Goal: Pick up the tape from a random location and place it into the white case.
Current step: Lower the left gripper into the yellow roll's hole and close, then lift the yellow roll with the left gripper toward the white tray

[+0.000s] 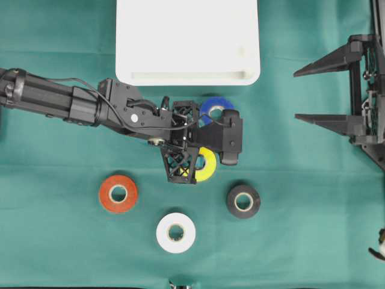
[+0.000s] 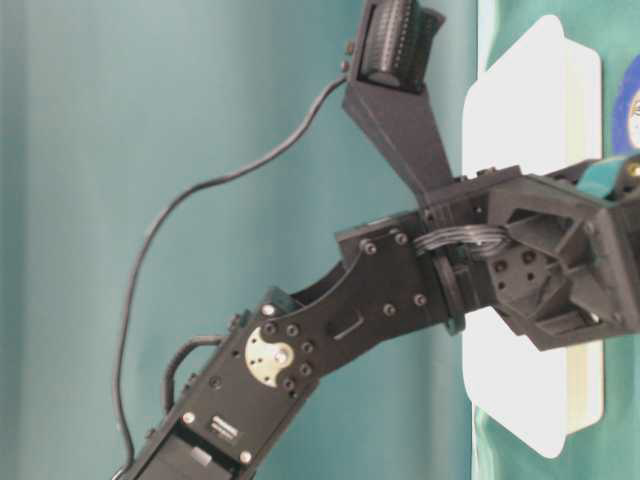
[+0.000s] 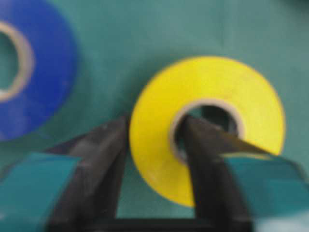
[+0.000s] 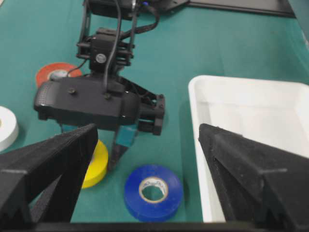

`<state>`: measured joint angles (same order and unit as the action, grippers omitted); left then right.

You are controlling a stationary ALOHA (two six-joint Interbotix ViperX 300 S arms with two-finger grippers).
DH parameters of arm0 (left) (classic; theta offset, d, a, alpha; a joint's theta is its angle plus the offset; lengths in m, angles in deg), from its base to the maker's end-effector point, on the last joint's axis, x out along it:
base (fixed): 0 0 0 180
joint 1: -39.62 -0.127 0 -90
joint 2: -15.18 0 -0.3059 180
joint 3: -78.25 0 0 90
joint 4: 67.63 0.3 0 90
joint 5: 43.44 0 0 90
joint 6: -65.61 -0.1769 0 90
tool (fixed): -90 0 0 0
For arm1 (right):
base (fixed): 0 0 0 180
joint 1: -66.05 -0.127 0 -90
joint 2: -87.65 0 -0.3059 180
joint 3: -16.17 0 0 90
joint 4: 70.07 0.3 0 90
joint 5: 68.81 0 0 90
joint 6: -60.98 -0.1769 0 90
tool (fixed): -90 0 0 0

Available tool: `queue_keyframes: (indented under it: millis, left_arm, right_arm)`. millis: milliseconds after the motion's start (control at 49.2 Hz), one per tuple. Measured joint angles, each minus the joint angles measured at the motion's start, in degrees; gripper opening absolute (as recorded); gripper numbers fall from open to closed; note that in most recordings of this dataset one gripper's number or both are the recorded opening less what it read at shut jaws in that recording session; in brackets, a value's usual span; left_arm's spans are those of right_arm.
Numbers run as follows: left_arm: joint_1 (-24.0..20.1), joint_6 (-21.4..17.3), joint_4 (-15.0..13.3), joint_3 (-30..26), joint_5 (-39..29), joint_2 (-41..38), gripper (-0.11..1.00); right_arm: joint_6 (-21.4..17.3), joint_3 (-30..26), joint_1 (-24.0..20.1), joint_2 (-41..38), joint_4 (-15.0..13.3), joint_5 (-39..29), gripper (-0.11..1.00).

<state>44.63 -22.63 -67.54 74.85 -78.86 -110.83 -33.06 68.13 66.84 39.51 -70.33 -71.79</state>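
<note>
A yellow tape roll (image 1: 208,166) (image 3: 241,87) (image 4: 95,164) lies flat on the green cloth below the white case (image 1: 186,77) (image 4: 198,145) (image 2: 520,100). My left gripper (image 1: 203,155) (image 3: 154,123) points down and is shut on the roll's wall. One finger is inside the core hole and the other is against the outer edge. A blue tape roll (image 1: 213,105) (image 3: 43,72) (image 4: 153,192) lies just beside it, towards the case. My right gripper (image 1: 296,95) (image 4: 148,133) hangs open at the right edge with nothing between its fingers.
A red roll (image 1: 118,193) (image 4: 58,72), a white roll (image 1: 175,232) (image 4: 6,126) and a black roll (image 1: 243,201) lie on the cloth nearer the front. The white case has nothing in it.
</note>
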Motion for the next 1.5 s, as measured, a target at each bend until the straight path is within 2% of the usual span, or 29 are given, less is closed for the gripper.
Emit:
queue_keyframes:
  millis: [589,955,1280,1503]
  left_arm:
    - [0.0,0.09,0.0,-0.7,-1.85,0.0,0.25]
    - [0.09,0.0,-0.09,-4.13,-8.44,4.48,0.25]
    - [0.0,0.18,-0.09,-8.35,-17.14,10.11,0.25]
    - [0.0,0.26,-0.09,-11.6,-23.12,10.9,0.25]
  right_arm:
    - [0.0,0.0,0.0,-0.18,-0.09,0.0,0.92]
    - [0.0,0.0,-0.09,-0.18,-0.09,-0.53,0.92]
    - [0.09,0.0,0.0,-0.26,-0.09,-0.62,0.92]
    - [0.0,0.0,0.0,-0.18,-0.09,-0.62,0.92]
